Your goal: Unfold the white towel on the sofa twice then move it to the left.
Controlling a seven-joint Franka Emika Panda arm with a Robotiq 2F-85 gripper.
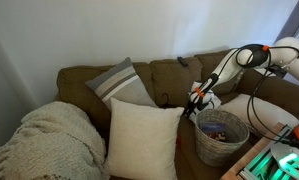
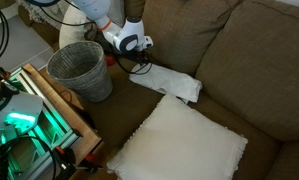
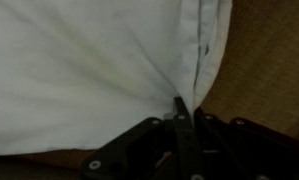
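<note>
The white towel (image 2: 175,84) lies folded on the seat of the brown sofa (image 2: 244,50), and fills most of the wrist view (image 3: 89,70). My gripper (image 2: 139,63) is down at the towel's near corner, beside the basket. In the wrist view the jaws (image 3: 181,106) are closed together, with the towel's edge gathered into a crease at their tips. In an exterior view the gripper (image 1: 197,97) sits low on the sofa (image 1: 174,72) behind a cream pillow, and the towel is partly hidden there.
A wicker basket (image 2: 81,68) (image 1: 221,135) stands on the seat right next to the gripper. A cream pillow (image 2: 184,145) (image 1: 144,140) lies in front of the towel. A striped grey pillow (image 1: 121,85) and a knitted blanket (image 1: 49,140) are further along. Green-lit equipment (image 2: 19,120) stands at the sofa's edge.
</note>
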